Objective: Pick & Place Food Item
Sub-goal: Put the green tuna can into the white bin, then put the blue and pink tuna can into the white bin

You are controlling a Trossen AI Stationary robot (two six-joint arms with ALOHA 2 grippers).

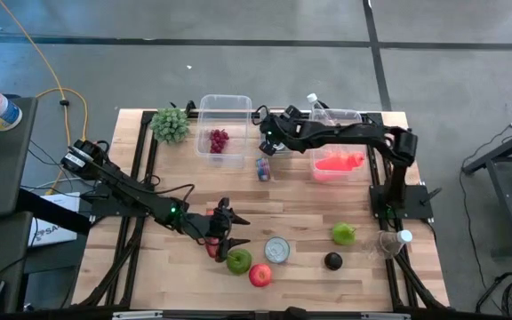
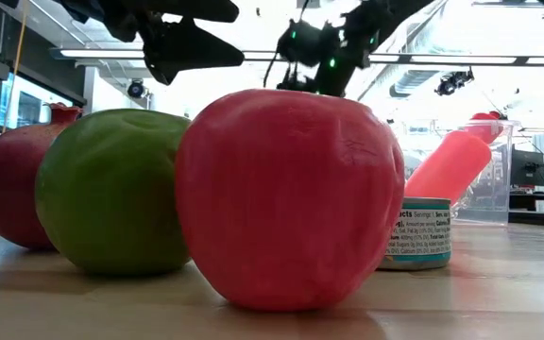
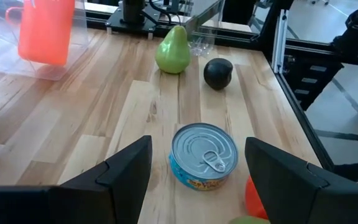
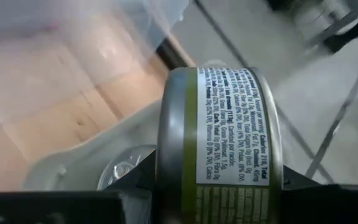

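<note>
My right gripper is shut on a green-labelled can over the table's far middle, between two clear bins. My left gripper stands open above the table's near part, touching nothing. In the left wrist view a blue-labelled can stands upright on the wood ahead of its spread fingers. Beside this gripper rest a pomegranate, a green apple and a red apple. A green pear and a dark round fruit rest farther toward the right edge. My right gripper pinches the green-labelled can between its two fingers, one at each flat end. The can lies on its side across the gap, its label wall facing the wrist camera. It is held up above the table.
The far left bin holds dark red grapes; the far right bin holds an orange-red item. A leafy green item lies at the far left. A clear bottle stands at the far edge. Bare wood lies mid-table.
</note>
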